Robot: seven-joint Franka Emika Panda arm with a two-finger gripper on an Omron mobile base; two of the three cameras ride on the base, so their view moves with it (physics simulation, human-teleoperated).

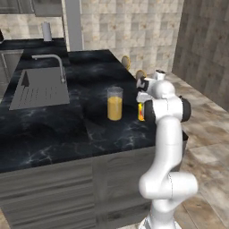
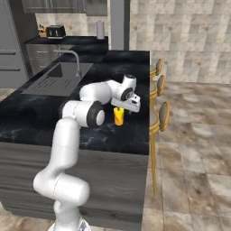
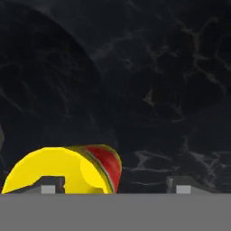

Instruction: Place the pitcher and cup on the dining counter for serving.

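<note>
The pitcher point(image 1: 115, 103), clear with orange liquid in its lower part, stands upright on the black dining counter point(image 1: 53, 129). The small yellow cup point(image 1: 141, 112) stands to its right near the counter's edge, half hidden by my arm. In the right base view the cup point(image 2: 118, 116) sits on the counter point(image 2: 131, 131) directly under my hand. In the hand view the cup point(image 3: 58, 171), with its red mark, lies low and left around the left fingertip point(image 3: 52, 187). My gripper point(image 3: 115, 187) is open, fingers wide apart, just above the cup.
A grey sink with drainboard point(image 1: 40, 85) and a faucet point(image 1: 56, 62) lie at the counter's far left. Wooden stools point(image 2: 160, 115) line the counter's right edge, close to the cup. A grey pillar point(image 1: 74, 24) rises at the back.
</note>
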